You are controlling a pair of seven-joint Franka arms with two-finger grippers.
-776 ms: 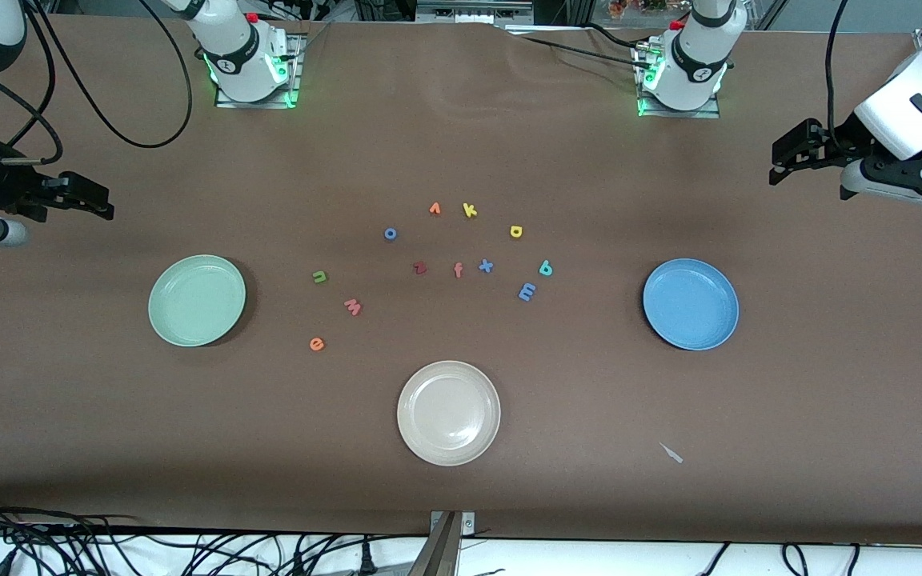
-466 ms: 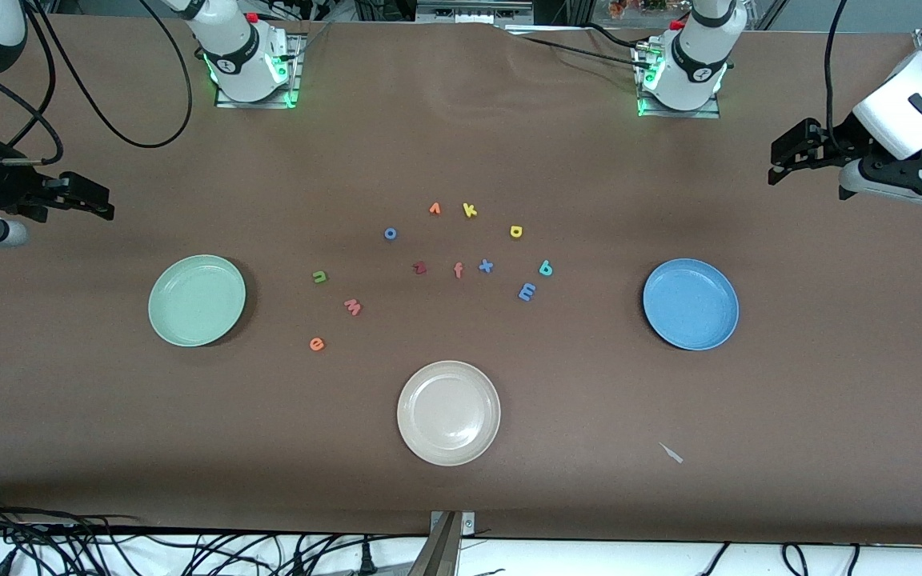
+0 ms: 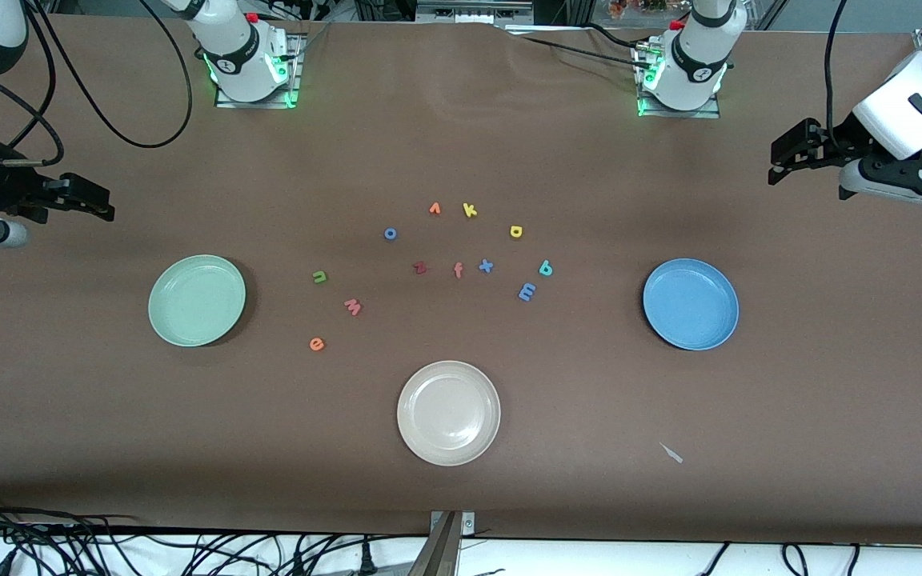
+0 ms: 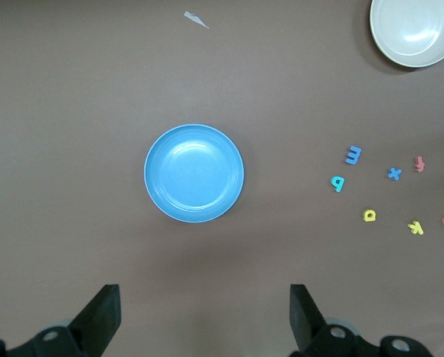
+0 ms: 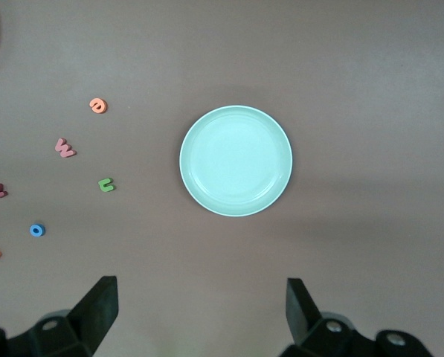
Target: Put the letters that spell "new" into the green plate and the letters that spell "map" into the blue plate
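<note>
Front view: green n (image 3: 318,277), pinkish w (image 3: 353,306) and orange e (image 3: 316,344) lie on the table beside the green plate (image 3: 197,300); blue m (image 3: 527,291), teal p (image 3: 546,268) and yellow a (image 3: 516,231) lie toward the blue plate (image 3: 691,303). Both plates hold nothing. The right gripper (image 3: 97,204) and left gripper (image 3: 785,156) hang level over the table's ends, fingers spread wide.
</note>
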